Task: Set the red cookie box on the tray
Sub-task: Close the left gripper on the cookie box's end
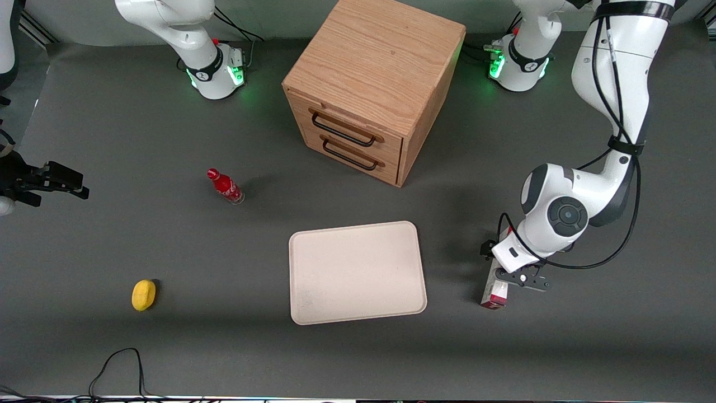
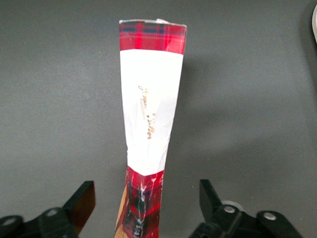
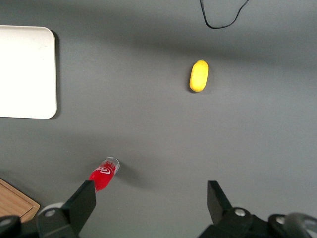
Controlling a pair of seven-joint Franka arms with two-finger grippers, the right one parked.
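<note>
Gripper [image 2: 146,203] sits over the red cookie box [image 2: 150,124], fingers [image 2: 83,198] spread wide either side, not touching it. Box lies on the table [image 1: 559,347] beside the tray [image 1: 358,274], toward the working arm's end.

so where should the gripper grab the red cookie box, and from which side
Across its narrow width near the middle, coming from above. The red cookie box lies flat on the table, long and slim, and the open gripper already straddles it with a finger on each long side.

A robot lab: two arm bases [image 1: 215,70] bolted to a grey-matted counter [image 1: 112,347], loose cables [image 1: 120,364], the gripper [image 1: 517,277] beside the tray [image 1: 358,272].
</note>
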